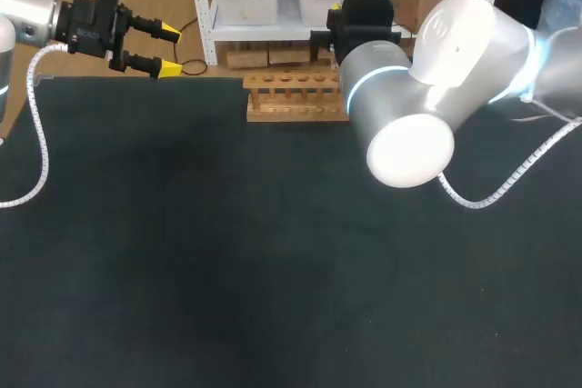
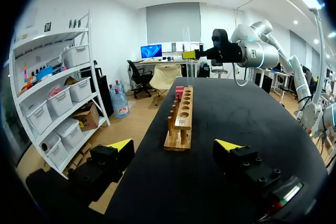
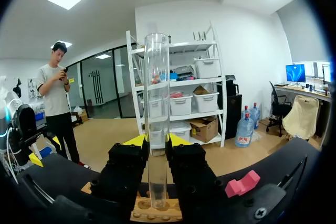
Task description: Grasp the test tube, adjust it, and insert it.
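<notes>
The wooden rack (image 1: 296,97) stands on the dark tabletop (image 1: 227,270) with its row of holes facing up. Directly above one end of the rack, the right fingers (image 3: 178,141) are closed on the clear test tube (image 3: 157,119), gripping it from both sides near its lower half. The tube stands upright. Its rounded bottom is right at the rack's top board, but I cannot tell whether it has entered a hole. A small pink block (image 3: 242,184) lies just beside that end of the rack. The left fingers (image 1: 170,68) are spread wide and hold nothing. They sit off the rack's other end, well apart from it, pointing along its length.
</notes>
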You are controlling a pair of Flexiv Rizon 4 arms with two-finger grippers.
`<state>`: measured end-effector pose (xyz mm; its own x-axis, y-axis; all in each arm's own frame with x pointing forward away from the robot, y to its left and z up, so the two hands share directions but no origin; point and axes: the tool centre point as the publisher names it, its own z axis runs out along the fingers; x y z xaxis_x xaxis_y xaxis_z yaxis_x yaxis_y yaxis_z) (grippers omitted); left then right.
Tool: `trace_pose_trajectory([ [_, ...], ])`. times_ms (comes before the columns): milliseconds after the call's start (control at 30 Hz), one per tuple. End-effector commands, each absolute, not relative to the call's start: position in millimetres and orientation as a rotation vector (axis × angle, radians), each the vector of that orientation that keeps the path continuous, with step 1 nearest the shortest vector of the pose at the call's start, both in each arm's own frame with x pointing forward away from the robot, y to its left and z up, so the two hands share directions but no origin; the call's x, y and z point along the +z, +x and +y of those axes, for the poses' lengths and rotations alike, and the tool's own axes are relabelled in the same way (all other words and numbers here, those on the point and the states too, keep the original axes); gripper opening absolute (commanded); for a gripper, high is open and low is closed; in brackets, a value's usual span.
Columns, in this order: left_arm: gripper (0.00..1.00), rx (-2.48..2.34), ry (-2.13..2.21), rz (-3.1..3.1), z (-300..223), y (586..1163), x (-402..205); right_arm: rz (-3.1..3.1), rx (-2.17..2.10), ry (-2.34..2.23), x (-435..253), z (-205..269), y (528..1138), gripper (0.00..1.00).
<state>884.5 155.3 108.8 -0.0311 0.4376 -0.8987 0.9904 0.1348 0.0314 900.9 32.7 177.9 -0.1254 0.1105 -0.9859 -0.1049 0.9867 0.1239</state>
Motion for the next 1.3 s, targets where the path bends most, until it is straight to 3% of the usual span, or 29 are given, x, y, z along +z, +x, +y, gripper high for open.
trace_pose_trajectory([
  [33,1.00,-0.851,1.421,1.595,155,884,108,1.571,0.276,-0.063,170,31,903,0.00],
  [1300,1.00,-0.851,1.421,1.595,155,884,108,1.559,0.267,-0.149,153,31,903,0.00],
])
